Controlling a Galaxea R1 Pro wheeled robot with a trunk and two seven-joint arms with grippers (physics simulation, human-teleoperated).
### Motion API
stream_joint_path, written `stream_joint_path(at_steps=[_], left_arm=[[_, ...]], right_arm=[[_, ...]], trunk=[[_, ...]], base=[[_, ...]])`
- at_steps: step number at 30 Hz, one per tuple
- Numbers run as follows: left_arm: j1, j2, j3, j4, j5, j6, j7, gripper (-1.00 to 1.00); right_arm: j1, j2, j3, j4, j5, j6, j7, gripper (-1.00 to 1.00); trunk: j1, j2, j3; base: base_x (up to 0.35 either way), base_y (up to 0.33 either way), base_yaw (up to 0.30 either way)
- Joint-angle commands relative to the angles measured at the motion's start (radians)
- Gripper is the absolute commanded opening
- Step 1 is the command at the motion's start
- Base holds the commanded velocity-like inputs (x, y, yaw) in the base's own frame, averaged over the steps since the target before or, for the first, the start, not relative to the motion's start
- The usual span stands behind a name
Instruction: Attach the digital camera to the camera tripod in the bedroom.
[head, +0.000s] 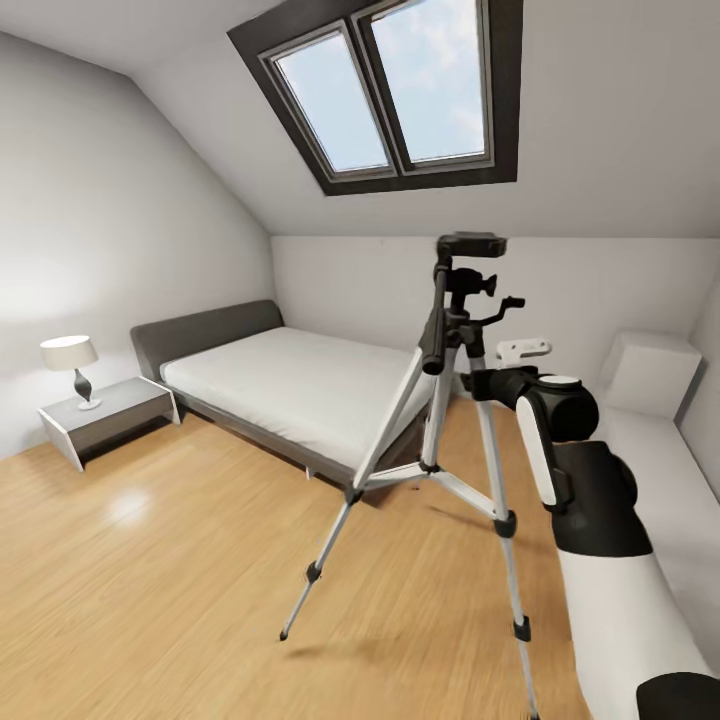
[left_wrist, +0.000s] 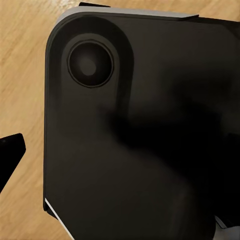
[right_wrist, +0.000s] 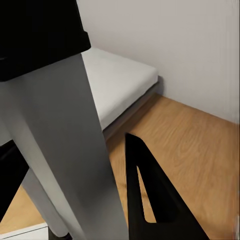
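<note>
I judge the tall silver-legged camera tripod light, rigid, tippy; its upper leg sits between my right fingers, spread wide, contact unclear.

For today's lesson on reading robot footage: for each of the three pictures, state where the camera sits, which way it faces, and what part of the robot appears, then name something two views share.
Head view: on the robot's head, facing forward and down at the camera tripod and the bed; the right arm reaches toward the tripod.
Left wrist view: near the left gripper, facing the wood floor; a dark rounded robot part fills most of it.
Right wrist view: near the right gripper, close against a silver tripod leg; two black fingers show.
Shared: head and right wrist views both show tripod and bed.
</note>
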Motion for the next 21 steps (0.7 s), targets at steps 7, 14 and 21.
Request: stream_joint_path(at_steps=[7, 14, 21], left_arm=[[0.0, 0.0, 0.001, 0.0, 0.01, -0.002, 0.0, 1.0], [0.0, 0.0, 0.001, -0.001, 0.01, -0.001, 0.0, 1.0], [0.0, 0.0, 0.001, 0.0, 0.011, -0.001, 0.0, 1.0]], right_arm=[[-0.001, -0.063, 0.001, -0.001, 0.0, 0.005, -0.003, -1.0], [-0.001, -0.118, 0.001, -0.001, -0.001, 0.005, 0.002, -1.0], [-0.001, -0.116, 0.001, -0.001, -0.016, 0.005, 0.041, -1.0]], trunk=[[0.0, -0.001, -0.001], [0.0, -0.001, -0.001], [0.0, -0.001, -0.001]], base=[[0.0, 0.0, 0.0], [0.0, 0.0, 0.0], [0.0, 0.0, 0.0]])
